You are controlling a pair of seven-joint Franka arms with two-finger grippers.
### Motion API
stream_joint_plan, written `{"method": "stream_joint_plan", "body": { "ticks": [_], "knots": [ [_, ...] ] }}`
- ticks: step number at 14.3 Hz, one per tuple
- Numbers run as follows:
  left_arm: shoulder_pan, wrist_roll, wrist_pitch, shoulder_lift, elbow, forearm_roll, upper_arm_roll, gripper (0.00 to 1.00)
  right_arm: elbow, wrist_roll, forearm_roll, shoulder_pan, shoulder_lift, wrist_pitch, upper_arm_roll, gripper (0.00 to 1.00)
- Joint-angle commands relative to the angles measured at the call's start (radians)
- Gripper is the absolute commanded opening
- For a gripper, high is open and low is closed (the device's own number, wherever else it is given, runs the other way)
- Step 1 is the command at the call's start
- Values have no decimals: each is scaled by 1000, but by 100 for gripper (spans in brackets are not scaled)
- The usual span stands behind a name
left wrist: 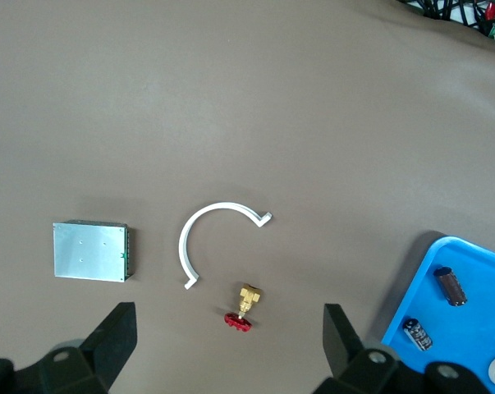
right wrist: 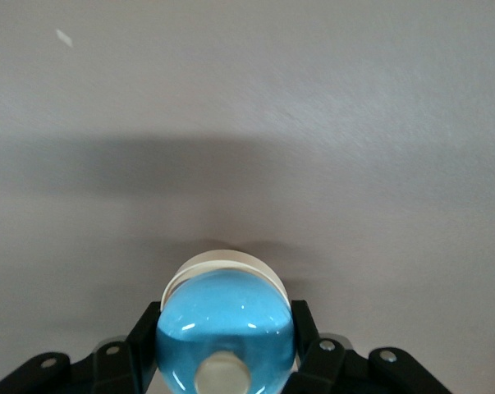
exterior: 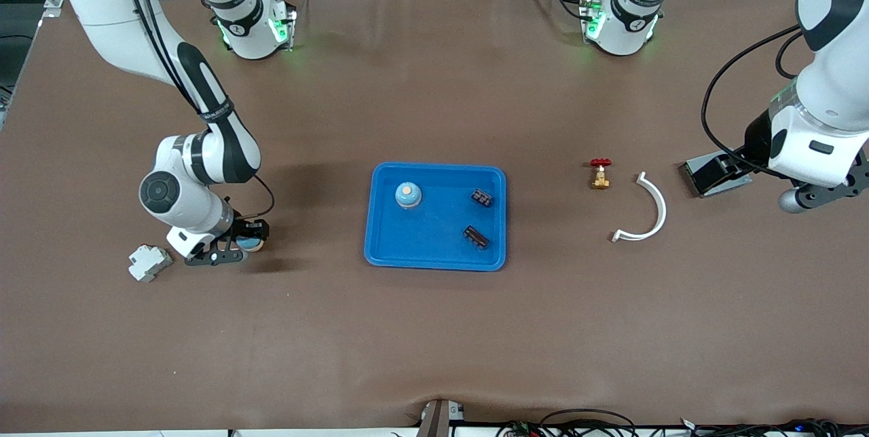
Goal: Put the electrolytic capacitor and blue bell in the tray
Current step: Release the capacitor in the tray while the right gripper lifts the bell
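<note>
The bright-blue tray [exterior: 387,247] lies mid-table. In it are a blue bell [exterior: 408,195] and two dark electrolytic capacitors [exterior: 482,197] [exterior: 476,237]. The tray's corner [left wrist: 469,279] and both capacitors [left wrist: 451,286] [left wrist: 418,333] also show in the left wrist view. My right gripper [exterior: 246,243] is low over the table toward the right arm's end, shut on a second blue bell [right wrist: 226,316], one finger on each side of its dome. My left gripper [exterior: 825,194] hangs open and empty [left wrist: 228,345] over the table toward the left arm's end, beside the grey metal box [exterior: 716,176].
A red-handled brass valve [exterior: 600,174] and a white curved plastic piece [exterior: 660,201] lie between the tray and the grey box [left wrist: 89,250]. A small white-grey block [exterior: 149,262] lies beside my right gripper.
</note>
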Motion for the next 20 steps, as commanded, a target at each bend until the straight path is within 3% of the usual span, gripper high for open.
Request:
{"method": "stream_joint_plan", "body": {
  "ticks": [1, 6, 10, 20],
  "knots": [
    [24, 75, -7, -46, -27, -19, 0, 100, 95, 134, 11, 59, -5, -84, 0, 0],
    [53, 189, -50, -79, -28, -21, 3, 100, 188, 303, 11, 154, 33, -94, -2, 0],
    [70, 202, -56, -86, -28, -21, -5, 100, 311, 402, 6, 205, 99, -175, -2, 0],
    [72, 258, -98, -116, -54, -25, -2, 100, 457, 711, -7, 347, 192, -253, -5, 0]
  ]
}}
